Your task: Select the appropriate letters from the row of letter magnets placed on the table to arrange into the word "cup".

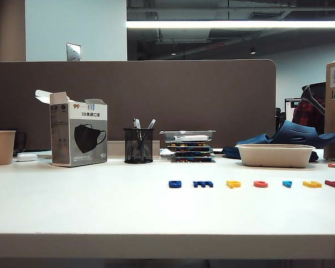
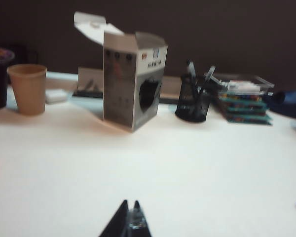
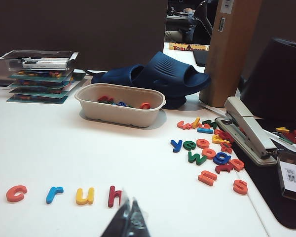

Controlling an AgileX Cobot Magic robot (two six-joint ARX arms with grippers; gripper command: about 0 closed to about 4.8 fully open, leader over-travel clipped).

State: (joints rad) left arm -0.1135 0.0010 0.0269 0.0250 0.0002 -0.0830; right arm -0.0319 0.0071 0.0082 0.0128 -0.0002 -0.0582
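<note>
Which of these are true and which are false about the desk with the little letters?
1. The red c lies in the row on the table. True.
2. The pen cup is tipped over. False: it stands upright with pens in it.
3. The right gripper is holding the yellow u. False: it is shut on nothing, and the u lies on the table.
4. The beige tray has a few letters inside. True.
5. The left gripper is open wide. False: its jaws are shut, well above the table.
6. The mask box has its top flap open. True.
</note>
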